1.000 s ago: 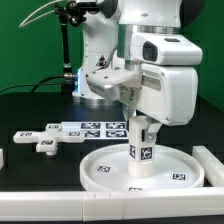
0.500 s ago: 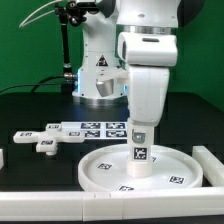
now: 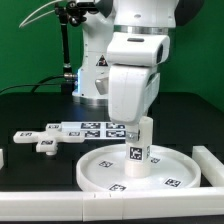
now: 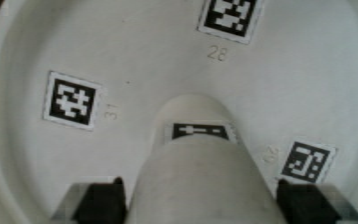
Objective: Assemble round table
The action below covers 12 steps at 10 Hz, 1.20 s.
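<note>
The arm [image 3: 135, 75] hangs straight down over the round disc [image 3: 95, 172], which lies by the desk's near edge, toward the exterior view's right. The marker board [image 3: 95, 127] lies just behind the disc. The leg [image 3: 138, 152] stands upright mid-disc, pinched between the gripper [image 3: 142, 122] fingers [image 4: 101, 200]. The cross-shaped piece [image 3: 45, 144] lies apart, toward the exterior view's left.

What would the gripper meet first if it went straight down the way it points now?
The gripper points down along the upright leg between its fingers. The leg's foot, apparently resting on the round disc, would press into it first; the fingers would reach the disc only after.
</note>
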Available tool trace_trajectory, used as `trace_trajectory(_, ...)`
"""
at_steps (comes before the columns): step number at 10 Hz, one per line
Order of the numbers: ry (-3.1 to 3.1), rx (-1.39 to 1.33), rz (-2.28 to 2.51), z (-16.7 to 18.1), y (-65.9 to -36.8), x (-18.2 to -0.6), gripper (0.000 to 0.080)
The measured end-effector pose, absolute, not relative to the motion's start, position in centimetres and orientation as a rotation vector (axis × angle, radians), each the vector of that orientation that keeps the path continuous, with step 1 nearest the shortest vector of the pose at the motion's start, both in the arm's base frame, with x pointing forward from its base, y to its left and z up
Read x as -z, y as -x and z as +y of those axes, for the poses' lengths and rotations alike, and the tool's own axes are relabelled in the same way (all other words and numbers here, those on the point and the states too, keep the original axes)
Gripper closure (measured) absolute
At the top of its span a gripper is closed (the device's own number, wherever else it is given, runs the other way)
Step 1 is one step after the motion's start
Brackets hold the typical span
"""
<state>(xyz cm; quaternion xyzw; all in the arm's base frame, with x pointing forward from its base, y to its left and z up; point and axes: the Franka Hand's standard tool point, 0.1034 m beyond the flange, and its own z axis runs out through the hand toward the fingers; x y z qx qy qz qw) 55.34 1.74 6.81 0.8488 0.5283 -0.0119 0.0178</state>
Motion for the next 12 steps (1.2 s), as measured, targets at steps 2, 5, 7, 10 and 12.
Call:
trace_trajectory(2,-2.904,0.017,1.24,1.3,-55.3,-6.9,0.039)
trace_trajectory(5,-2.997,0.037,1.03,1.4,-55.3,-6.9,0.039)
trace_trajectory(7,-3.047,0.039,0.873,1.6,-55.3,-6.9,0.0314)
trace_trajectory(10,-3.038,0.043,0.881,1.6,-54.7,-7.2,0.0161)
trace_trajectory(12,-3.015,0.048,0.949,0.5,-53.2,-8.2,0.0153)
